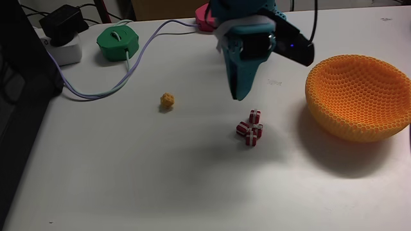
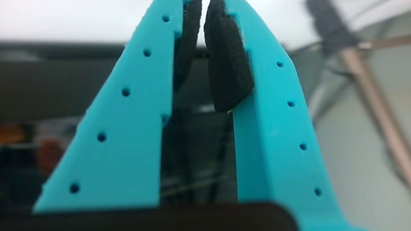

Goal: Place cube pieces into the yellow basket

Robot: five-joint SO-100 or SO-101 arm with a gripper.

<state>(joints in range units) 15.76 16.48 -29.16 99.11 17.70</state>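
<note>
A tight cluster of tiny red cube pieces (image 1: 251, 128) with white bands lies on the white table, right of centre in the fixed view. The yellow basket (image 1: 350, 127), a big orange-yellow honeycomb bowl, stands at the right edge and looks empty. My teal gripper (image 1: 239, 96) hangs point-down above the table, just up and left of the cubes and not touching them. In the wrist view the gripper (image 2: 203, 9) has its black pads (image 2: 225, 64) nearly together at the tips, shut with nothing between them.
A small yellow lump (image 1: 167, 101) lies left of the gripper. At the back stand a green round device (image 1: 117, 43), a pink one (image 1: 204, 19) and a white adapter (image 1: 63, 50), with a pale cable (image 1: 131, 67) looping across the table. A dark panel (image 1: 16, 96) borders the left side.
</note>
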